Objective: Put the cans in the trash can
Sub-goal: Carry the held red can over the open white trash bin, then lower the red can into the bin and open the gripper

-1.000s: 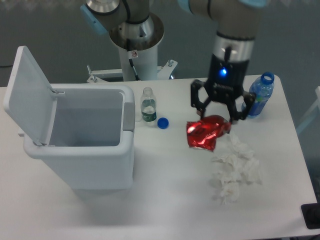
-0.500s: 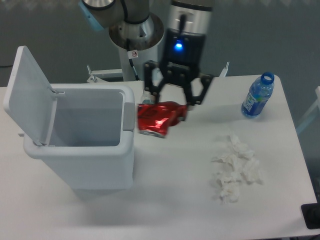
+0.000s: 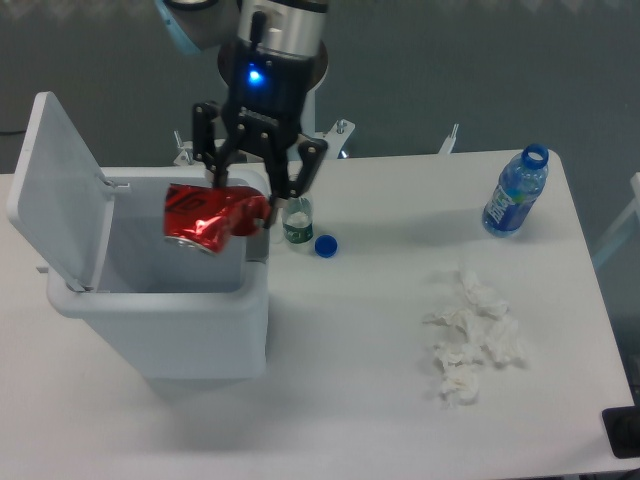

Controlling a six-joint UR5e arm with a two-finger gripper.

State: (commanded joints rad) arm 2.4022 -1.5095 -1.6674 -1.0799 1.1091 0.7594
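The crushed red can (image 3: 205, 220) hangs above the open mouth of the white trash can (image 3: 170, 335), near its right side. My gripper (image 3: 243, 203) is shut on the can's right end, its black fingers reaching down from the wrist with the blue light. The bin's lid (image 3: 55, 190) stands raised at the left. The inside of the bin shows only bare white walls.
A small clear bottle (image 3: 296, 222) and a blue cap (image 3: 325, 245) sit just right of the bin. A blue-labelled bottle (image 3: 513, 192) stands at the table's far right. Crumpled white tissue (image 3: 472, 335) lies at the front right. The arm's base column rises behind the bin.
The gripper has carried the red can leftward from the table's middle to over the bin's opening, and slightly higher. Nothing else moved.
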